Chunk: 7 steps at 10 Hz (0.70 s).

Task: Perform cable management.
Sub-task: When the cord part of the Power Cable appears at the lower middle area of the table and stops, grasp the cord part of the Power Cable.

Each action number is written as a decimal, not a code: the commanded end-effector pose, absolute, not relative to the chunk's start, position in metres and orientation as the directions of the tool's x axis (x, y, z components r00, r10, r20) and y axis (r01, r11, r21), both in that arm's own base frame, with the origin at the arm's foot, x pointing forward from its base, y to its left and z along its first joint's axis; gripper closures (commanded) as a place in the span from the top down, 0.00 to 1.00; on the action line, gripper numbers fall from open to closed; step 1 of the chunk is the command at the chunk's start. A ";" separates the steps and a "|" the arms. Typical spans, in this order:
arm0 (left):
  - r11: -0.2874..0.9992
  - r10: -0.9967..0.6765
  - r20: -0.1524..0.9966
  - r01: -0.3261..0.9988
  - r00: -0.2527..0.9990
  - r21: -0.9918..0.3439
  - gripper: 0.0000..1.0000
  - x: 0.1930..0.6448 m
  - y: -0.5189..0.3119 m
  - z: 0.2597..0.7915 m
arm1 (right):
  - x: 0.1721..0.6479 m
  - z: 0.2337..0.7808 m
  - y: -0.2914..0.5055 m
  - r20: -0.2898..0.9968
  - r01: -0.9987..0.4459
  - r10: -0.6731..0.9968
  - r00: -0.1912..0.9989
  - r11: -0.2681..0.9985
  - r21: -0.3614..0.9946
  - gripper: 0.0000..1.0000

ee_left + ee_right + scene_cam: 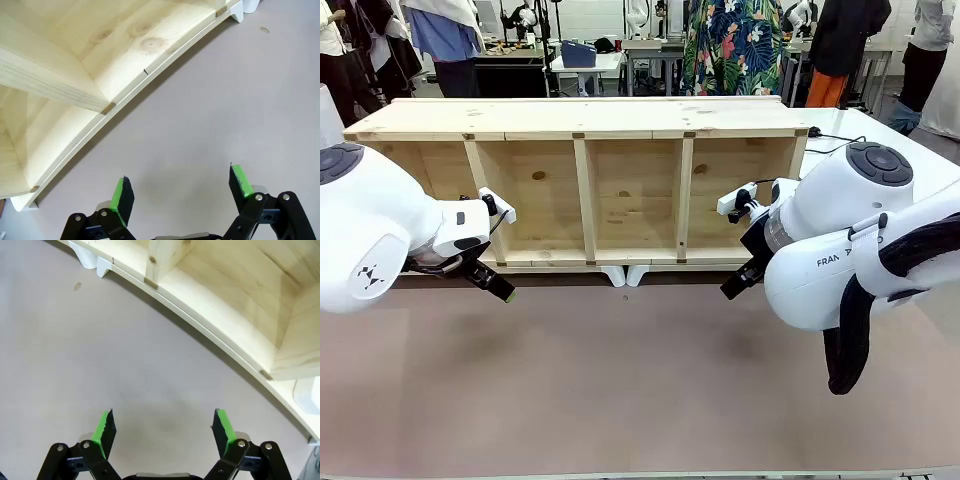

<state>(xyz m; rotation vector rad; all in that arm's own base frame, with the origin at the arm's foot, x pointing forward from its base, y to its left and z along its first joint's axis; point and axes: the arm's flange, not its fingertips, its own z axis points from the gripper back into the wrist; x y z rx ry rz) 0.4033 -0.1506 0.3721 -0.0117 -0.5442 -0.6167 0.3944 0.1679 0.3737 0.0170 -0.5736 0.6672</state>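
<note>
On the right arm (840, 250) the letters "FRAN" could be read in dark print; the rest of the word was hidden behind the thick black hose (855, 330). The left arm (370, 230) carried a small dark logo mark without letters that I could read.

A long wooden shelf (585, 130) lay on the desk (620, 380), with its open side facing the robot. 3 upright boards divided it into 4 compartments, and their inner walls showed bare pale wood with some knots. Under its front edge, near the middle, 2 small white pieces (625, 275) stuck out; I could not tell what they were.

The cable (840, 140) was a thin black line on the white surface behind the right end of the shelf, just beside its top corner. It was well apart from both hands. Its end at the corner looked a little thicker, but it was too small to tell more.

The left hand (182, 185) hung low over the brown desk before the leftmost compartment, with its green fingers spread apart and nothing between them. The right hand (164, 425) hung before the rightmost compartment, also with its fingers wide apart and nothing between them.
</note>
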 end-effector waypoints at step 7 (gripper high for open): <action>0.820 -0.547 0.488 0.553 0.680 0.148 1.00 0.403 -0.151 0.372 | 0.394 0.374 0.168 0.508 -0.589 0.580 0.637 0.791 -0.164 1.00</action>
